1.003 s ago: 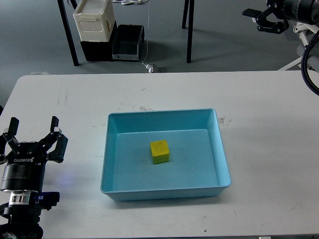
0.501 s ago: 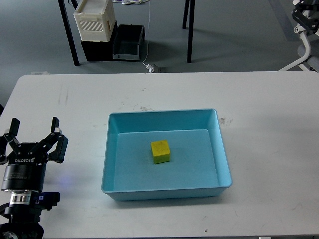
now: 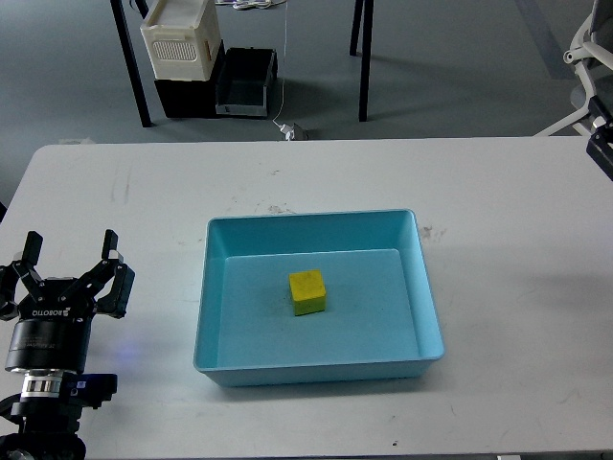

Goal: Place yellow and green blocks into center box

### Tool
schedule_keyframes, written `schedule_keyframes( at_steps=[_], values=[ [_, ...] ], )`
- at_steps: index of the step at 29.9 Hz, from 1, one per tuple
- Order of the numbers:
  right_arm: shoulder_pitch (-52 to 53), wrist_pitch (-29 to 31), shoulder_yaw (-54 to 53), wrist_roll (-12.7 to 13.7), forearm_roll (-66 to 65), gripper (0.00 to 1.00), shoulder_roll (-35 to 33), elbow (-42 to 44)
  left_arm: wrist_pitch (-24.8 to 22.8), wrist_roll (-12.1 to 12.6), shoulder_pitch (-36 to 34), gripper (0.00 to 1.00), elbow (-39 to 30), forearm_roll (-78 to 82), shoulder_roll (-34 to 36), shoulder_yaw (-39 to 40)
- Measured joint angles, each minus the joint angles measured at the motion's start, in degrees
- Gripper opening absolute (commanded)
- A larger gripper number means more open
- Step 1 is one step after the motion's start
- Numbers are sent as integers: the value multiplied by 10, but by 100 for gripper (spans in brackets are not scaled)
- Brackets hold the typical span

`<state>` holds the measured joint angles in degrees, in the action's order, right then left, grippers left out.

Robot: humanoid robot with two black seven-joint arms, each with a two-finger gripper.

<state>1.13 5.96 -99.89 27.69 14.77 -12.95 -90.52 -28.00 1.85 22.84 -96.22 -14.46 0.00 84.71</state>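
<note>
A light blue box (image 3: 316, 364) sits in the middle of the white table. A yellow block (image 3: 307, 292) lies inside it, near its centre; its front side looks greenish. No separate green block shows. My left gripper (image 3: 69, 261) is open and empty at the table's front left, well left of the box. Of my right arm only a dark part (image 3: 603, 149) shows at the right edge, far from the box; its fingers cannot be made out.
Behind the table on the floor stand a white crate (image 3: 182, 38) on a black box and an open black case (image 3: 244, 86). Dark table legs (image 3: 362, 57) and a white chair base (image 3: 584, 67) are further back.
My right gripper has moved from the top right out past the right edge, then down; only a dark part shows now. The left gripper and the block stay put.
</note>
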Motion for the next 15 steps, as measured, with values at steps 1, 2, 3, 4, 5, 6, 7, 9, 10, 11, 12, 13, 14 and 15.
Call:
schedule_keyframes(
  at_steps=[1,2,3,4,5,6,7,9,10,11,12,13,14,15],
  values=[
    [-23,10,0,2,6,100,12,-15,0,0,0,100,0,1,0,0],
    [-44,21,0,2,10,100,28,-28,0,0,-1,100,0,1,0,1],
    [-60,29,0,3,15,100,40,-35,0,0,-1,100,0,1,0,2],
    [-75,36,0,3,20,100,50,-43,0,0,-2,100,0,1,0,3],
    [-89,41,-1,3,25,100,61,-51,0,0,-2,100,0,1,0,4],
    [-100,44,-1,3,29,100,68,-58,0,0,-3,100,0,1,0,5],
    [-113,46,-1,3,34,100,75,-65,0,0,-3,100,1,1,0,6],
    [-137,55,-2,3,44,100,86,-73,0,0,-3,100,1,1,0,8],
    [-146,64,-2,3,47,100,90,-74,0,0,-4,100,1,1,0,9],
    [-157,74,-1,3,50,100,92,-76,0,-1,-4,100,1,1,0,10],
    [-167,85,-1,3,53,100,93,-76,0,-2,-5,100,1,1,0,10],
    [-174,93,0,3,53,100,94,-76,0,-4,-6,100,1,1,0,10],
    [-180,99,1,3,54,100,94,-76,0,-9,-7,100,1,1,0,10],
    [-185,104,1,3,54,100,94,-76,0,-15,-9,100,2,1,0,11]
  ],
)
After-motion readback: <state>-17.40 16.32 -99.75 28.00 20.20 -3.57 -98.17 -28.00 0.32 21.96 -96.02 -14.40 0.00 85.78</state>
